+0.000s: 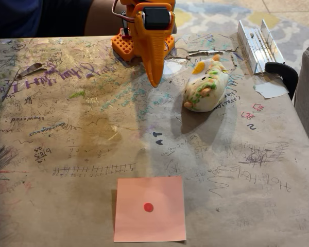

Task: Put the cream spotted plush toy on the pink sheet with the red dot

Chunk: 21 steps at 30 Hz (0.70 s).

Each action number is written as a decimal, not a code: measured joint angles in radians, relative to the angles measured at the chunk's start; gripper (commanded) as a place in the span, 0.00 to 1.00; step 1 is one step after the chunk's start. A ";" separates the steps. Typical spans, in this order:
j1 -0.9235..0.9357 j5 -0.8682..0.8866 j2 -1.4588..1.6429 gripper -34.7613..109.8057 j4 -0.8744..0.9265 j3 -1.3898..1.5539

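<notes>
**One toy, one sheet, well apart on your surface**

Your orange arm stood at the top centre of the fixed view, its fingers [153, 72] hanging down in a tapered point that ended above the scribbled brown paper covering the surface [67, 154]. From this angle they read as one closed wedge, but you could not tell for sure whether they were pressed together or slightly parted. They pinched nothing.

You had the cream spotted plush toy [206, 85] lying just right of the fingers, in the upper right part of the frame, apart from them. Its yellow-orange beak pointed toward the upper left, and its green and orange spots faced up.

Your pink sheet with the red dot [150, 208] lay flat at the bottom centre of the frame, its lower edge near the picture's border, well apart from the toy and bare apart from its dot.

A metal rail [257, 43] sat at the upper right, with a white paper scrap [271, 89] just below it near the surface's right edge.
</notes>
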 measured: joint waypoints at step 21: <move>-0.020 0.000 0.000 0.24 0.000 0.000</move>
